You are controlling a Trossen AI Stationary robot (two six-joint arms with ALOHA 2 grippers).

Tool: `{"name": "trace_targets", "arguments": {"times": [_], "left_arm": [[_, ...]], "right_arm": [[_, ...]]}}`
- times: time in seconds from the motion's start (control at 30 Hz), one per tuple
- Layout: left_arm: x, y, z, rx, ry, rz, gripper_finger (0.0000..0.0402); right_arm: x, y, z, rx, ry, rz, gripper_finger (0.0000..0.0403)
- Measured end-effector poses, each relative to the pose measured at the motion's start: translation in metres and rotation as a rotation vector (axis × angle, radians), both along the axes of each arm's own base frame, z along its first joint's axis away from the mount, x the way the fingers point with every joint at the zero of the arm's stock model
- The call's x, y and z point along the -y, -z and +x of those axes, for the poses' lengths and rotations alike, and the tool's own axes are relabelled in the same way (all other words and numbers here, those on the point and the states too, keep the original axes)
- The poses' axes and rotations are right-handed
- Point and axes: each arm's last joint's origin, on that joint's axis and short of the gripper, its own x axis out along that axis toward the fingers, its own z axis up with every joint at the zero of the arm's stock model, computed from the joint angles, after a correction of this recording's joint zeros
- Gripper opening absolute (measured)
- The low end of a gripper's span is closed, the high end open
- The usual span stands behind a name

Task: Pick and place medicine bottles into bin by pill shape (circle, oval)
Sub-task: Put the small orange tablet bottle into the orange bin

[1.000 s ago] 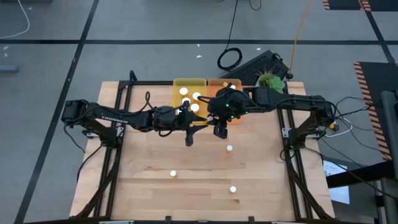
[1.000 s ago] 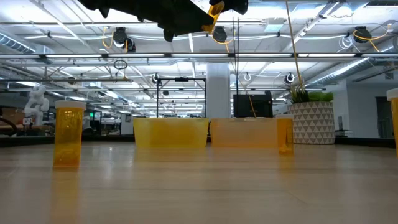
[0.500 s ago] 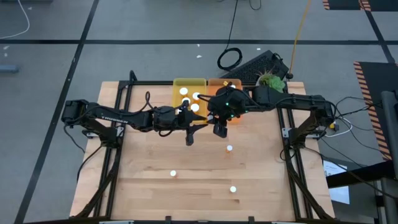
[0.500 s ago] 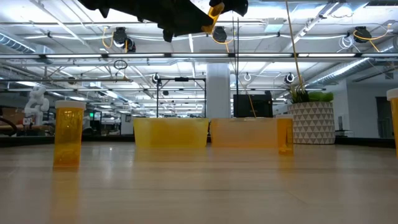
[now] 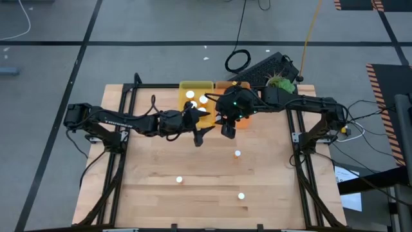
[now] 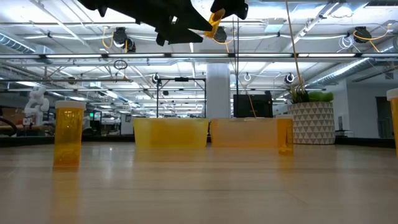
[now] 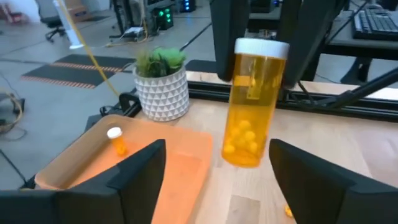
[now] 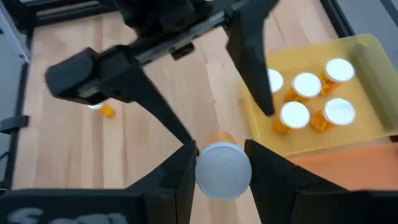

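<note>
High view: the right end effector hangs over the table just in front of the orange tray, and the left end effector is beside it; three bottles stand loose on the wood. Left wrist view: its fingers are spread wide, facing a held bottle. Right wrist view: fingers clamp that white-capped bottle; five bottles lie in the yellow tray

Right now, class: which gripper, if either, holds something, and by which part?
The right gripper holds a medicine bottle near its white-capped top. The left gripper is open and holds nothing.
</note>
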Motion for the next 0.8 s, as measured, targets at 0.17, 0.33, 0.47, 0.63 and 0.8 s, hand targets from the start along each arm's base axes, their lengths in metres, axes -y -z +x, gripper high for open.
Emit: {"name": "trace_targets", "arguments": {"times": [0.17,0.33,0.47,0.63,0.8], "left_arm": [[0.002,0.002,-0.001,-0.001,-0.019,-0.077,0.0309],[0.009,0.006,-0.002,-0.023,-0.018,-0.148,0.0310],[0.017,0.008,-0.003,-0.036,-0.011,-0.196,0.0310],[0.029,0.008,-0.003,-0.025,0.009,-0.253,0.0310],[0.038,0.008,-0.004,-0.012,0.016,-0.323,0.0310]], "right_arm": [[0.014,0.003,-0.005,-0.048,0.022,-0.013,0.0123],[0.039,0.004,-0.011,-0.074,0.040,-0.058,0.0123],[0.068,0.004,-0.018,-0.082,0.084,-0.092,0.0123],[0.108,0.010,-0.028,-0.112,0.160,-0.120,0.0123],[0.146,0.025,-0.031,-0.163,0.188,-0.155,0.0123]]}}
